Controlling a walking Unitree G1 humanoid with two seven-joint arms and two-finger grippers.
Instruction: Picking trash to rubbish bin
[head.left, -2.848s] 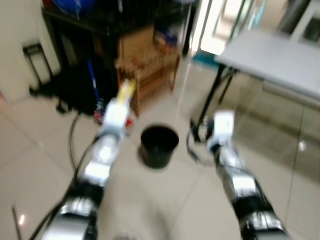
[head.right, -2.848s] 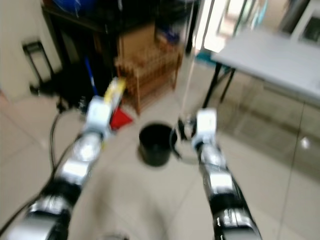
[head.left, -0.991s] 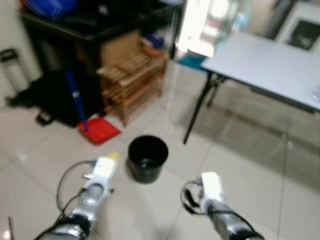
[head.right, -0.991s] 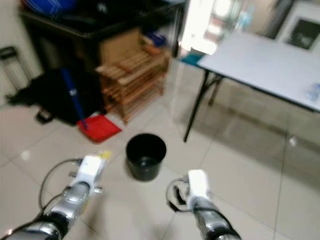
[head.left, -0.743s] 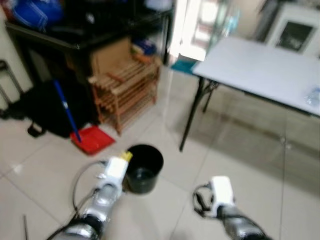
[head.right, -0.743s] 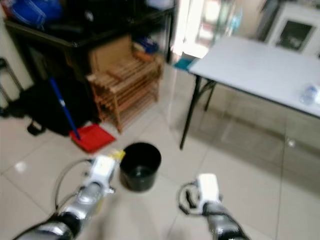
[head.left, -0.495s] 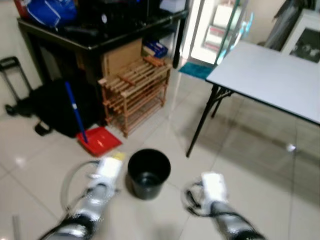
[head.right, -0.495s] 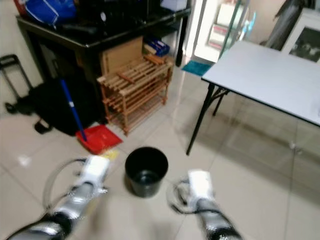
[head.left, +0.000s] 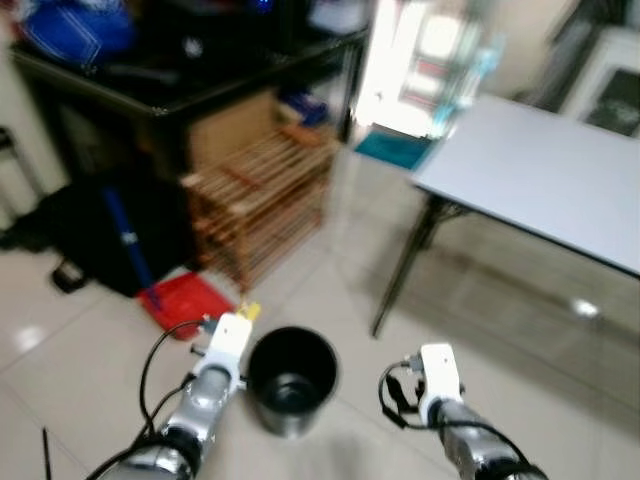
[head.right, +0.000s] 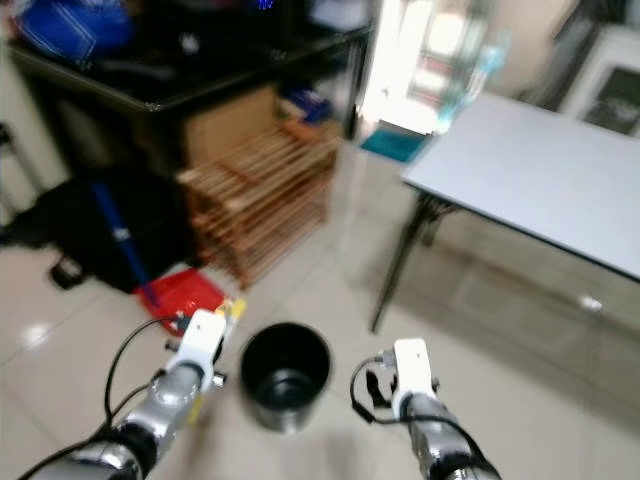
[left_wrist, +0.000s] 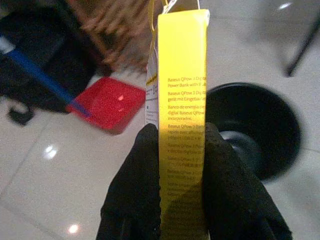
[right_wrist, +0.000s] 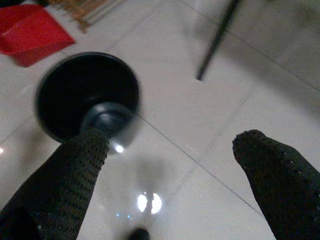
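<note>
A black round rubbish bin (head.left: 290, 380) stands on the tiled floor between my two arms. My left gripper (left_wrist: 181, 150) is shut on a flat yellow box (left_wrist: 181, 100) with small printed text, held upright just left of the bin's rim; the box's yellow tip (head.left: 249, 311) pokes out past the left wrist. My right gripper (right_wrist: 170, 150) is open with nothing between its fingers (right_wrist: 75, 170), low over the floor to the right of the bin (right_wrist: 87, 95).
A red dustpan (head.left: 182, 298) with a blue handle lies left of the bin by a wooden slatted rack (head.left: 255, 205) and a black bag (head.left: 80, 230). A grey table (head.left: 540, 180) on black legs stands to the right.
The camera has shifted and tipped up, so the bin sits lower and closer. My left gripper with the yellow box stays just left of the rim; the right stays open.
</note>
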